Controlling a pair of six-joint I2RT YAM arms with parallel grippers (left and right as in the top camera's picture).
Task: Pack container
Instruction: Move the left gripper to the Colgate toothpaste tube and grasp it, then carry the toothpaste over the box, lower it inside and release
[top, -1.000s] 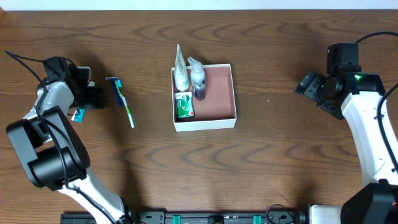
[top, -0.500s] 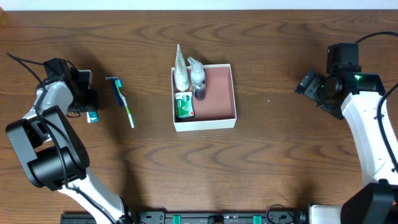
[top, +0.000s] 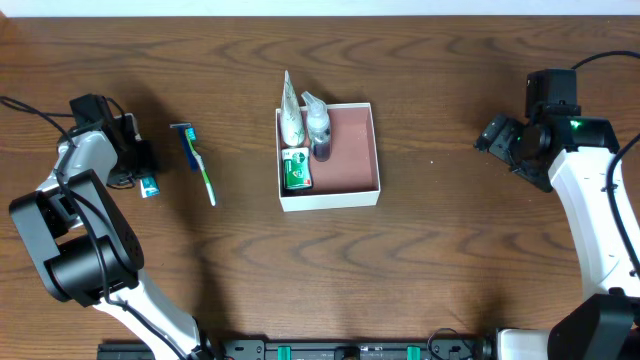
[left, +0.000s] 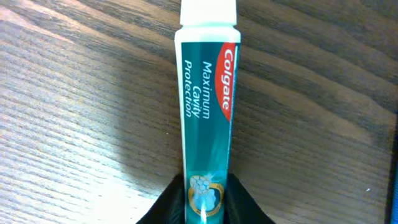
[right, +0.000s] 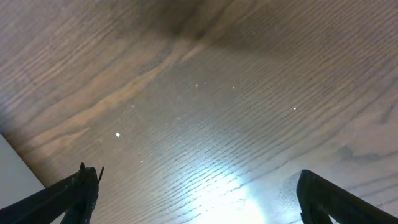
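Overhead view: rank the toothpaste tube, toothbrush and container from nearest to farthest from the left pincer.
1. toothpaste tube, at far left, its end gripped in the left pincer.
2. toothbrush, lying loose just to the right of the tube.
3. container, in the middle of the view, clearly farthest.

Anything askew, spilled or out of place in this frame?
Only slightly: the long white tube overhangs the far wall of the shallow white box with pink floor. The teal Colgate toothpaste tube in the left gripper looks intact.
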